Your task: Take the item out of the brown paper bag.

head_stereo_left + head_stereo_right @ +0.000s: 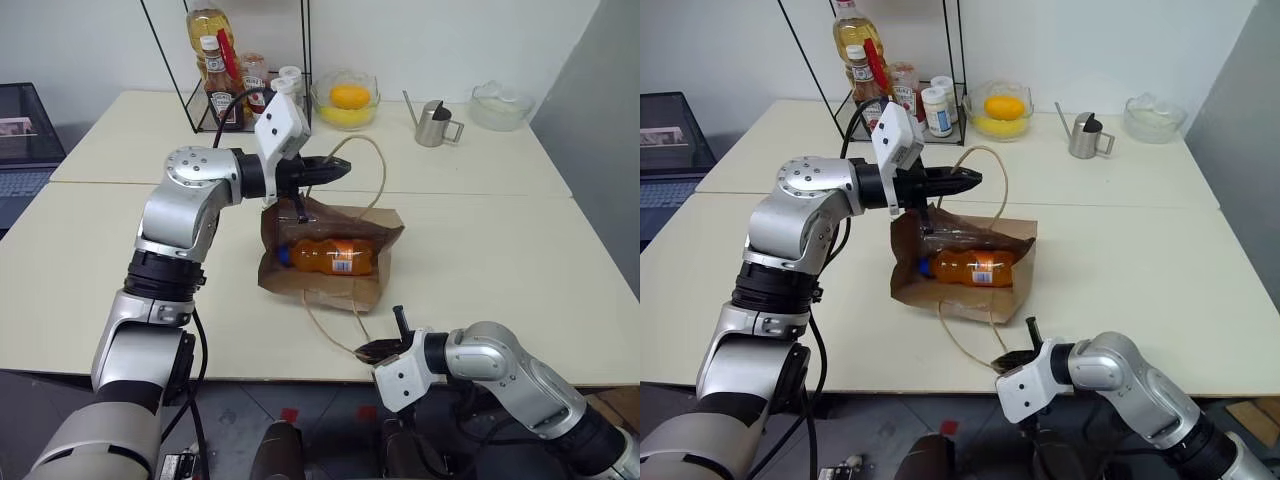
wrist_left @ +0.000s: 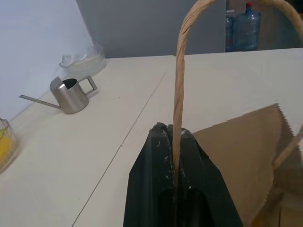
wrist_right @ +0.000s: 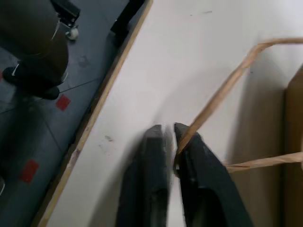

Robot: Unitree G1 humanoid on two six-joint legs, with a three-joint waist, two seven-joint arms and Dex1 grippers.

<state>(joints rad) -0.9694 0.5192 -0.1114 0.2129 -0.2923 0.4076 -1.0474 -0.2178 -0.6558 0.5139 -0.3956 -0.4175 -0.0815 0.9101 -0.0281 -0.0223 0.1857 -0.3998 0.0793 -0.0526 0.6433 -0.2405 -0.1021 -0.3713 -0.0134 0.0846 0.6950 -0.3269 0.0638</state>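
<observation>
Left gripper (image 1: 335, 168), raised over the bag's far side, is clamped on the far cord handle (image 2: 179, 94). Right gripper (image 1: 1012, 358), low at the table's near edge, has its fingers slightly apart, and the near handle (image 3: 222, 92) lies against one finger. Between them lies the brown paper bag (image 1: 385, 232) with its mouth spread open and the item (image 1: 335, 257) inside on its side. I judge this the opening step; next, one gripper must release and reach in.
</observation>
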